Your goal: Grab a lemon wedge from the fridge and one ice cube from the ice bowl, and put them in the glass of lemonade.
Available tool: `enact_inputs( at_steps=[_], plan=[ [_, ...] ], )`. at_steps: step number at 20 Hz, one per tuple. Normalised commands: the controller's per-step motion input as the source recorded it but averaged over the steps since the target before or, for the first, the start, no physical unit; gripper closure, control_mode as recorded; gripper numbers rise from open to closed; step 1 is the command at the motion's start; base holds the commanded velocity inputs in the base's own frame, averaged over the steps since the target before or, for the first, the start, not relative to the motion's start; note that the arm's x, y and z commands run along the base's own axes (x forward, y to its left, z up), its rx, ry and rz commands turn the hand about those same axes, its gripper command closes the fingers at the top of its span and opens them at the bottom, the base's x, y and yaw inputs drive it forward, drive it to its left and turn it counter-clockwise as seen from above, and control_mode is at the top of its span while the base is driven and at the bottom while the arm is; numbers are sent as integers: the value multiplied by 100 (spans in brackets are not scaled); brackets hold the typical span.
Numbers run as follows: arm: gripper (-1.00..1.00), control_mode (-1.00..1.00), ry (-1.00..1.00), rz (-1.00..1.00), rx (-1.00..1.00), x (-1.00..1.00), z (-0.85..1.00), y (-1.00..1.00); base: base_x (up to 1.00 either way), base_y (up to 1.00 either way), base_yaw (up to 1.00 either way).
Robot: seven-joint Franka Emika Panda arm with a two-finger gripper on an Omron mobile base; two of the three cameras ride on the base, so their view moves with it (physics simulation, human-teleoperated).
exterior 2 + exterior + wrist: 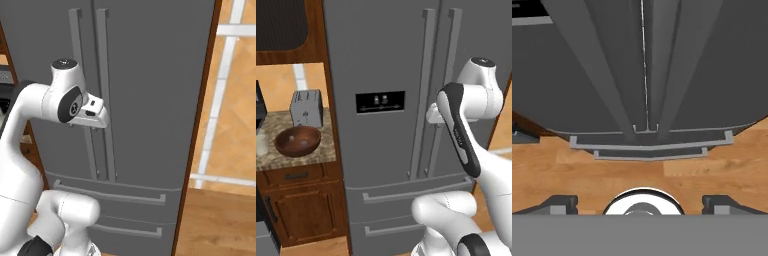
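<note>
Fridge (pixel 381 75) dispenser panel (pixel 380 101): markings illegible

Fridge (pixel 386 75) top cut off by frame; ice bowl (pixel 298 141) contents too small to tell.

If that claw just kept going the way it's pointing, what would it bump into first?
Seen from the hand, the gripper, jaws open, points down along the fridge front, so probably the wooden floor first; depth is hard to judge.

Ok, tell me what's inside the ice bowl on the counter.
The ice bowl sits on the counter in front of the toaster. Its dark interior shows faint pale specks, too small to identify as ice cubes.
</note>
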Motion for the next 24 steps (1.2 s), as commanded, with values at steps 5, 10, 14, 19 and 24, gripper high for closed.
enact_inputs(
  at_steps=[5,10,14,19,24],
  plan=[
    [-100,100,0,0,0,0,0,0,-44,-34,-1],
    [-100,100,0,0,0,0,0,0,-61,-17,0],
    [-100,100,0,0,0,0,0,0,-71,-18,0],
    [-100,100,0,0,0,0,0,0,-32,0,0],
    [-100,-100,-10,0,0,-4,9,0,-3,0,0]
  ],
)
